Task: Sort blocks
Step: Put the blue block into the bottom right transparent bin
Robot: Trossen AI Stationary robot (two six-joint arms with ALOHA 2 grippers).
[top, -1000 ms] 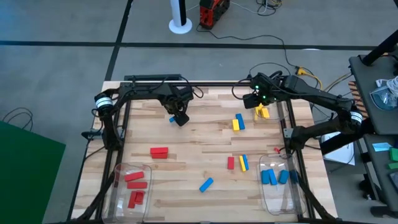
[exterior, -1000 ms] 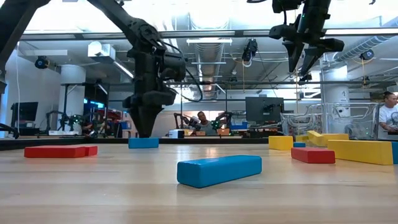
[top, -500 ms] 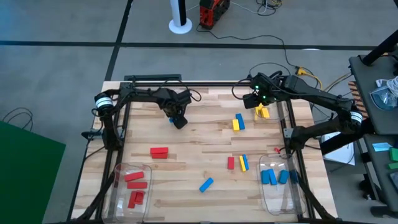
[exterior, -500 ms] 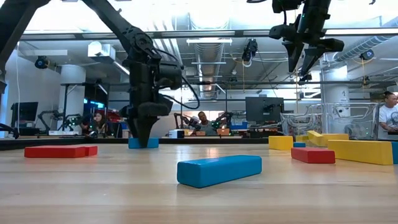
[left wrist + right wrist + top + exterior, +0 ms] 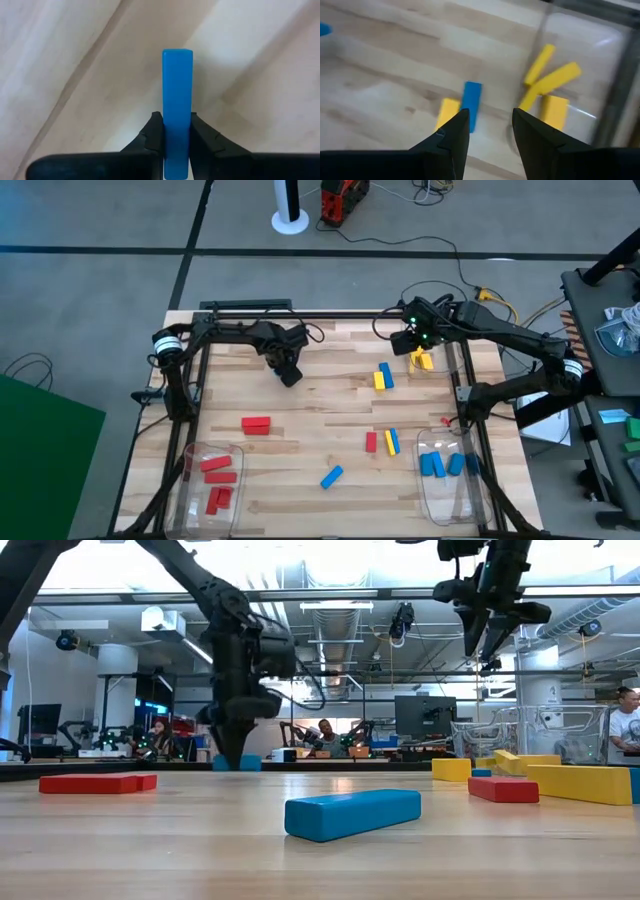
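Nearest you on the pale wooden table (image 5: pixel 300 430) nothing has shifted: the clear plastic bin at the near left (image 5: pixel 192 480) holds four red rectangular bricks (image 5: pixel 216 465), the clear plastic bin at the near right (image 5: pixel 470 495) holds three blue rectangular bricks (image 5: pixel 431 465), and between them lies a lone blue brick (image 5: pixel 352 813), loose on the wood, as it was a second ago. A little farther in you see two red bricks left of centre (image 5: pixel 256 424) and a red and yellow pair with blue beside it (image 5: pixel 381 442), all where they were. The change is farther back: your left gripper (image 5: pixel 176 131) has come down over the small blue brick at the far left of the table (image 5: pixel 177 107), which a second ago lay uncovered beside it, and the fingers are now pressed against both long sides of that brick, nearly closed on it. In the low view the brick appears still close to the table, so you have a grasp and just the start of a lift. By my judgement that means the next step is carrying it across to the near right bin with the other blues. Farthest back, your right gripper (image 5: pixel 487 131) hangs high with fingers spread and nothing held, above a blue and yellow pair of bricks (image 5: pixel 465 106), beside the yellow bricks in a clear bin (image 5: pixel 551 85), unmoved over the second
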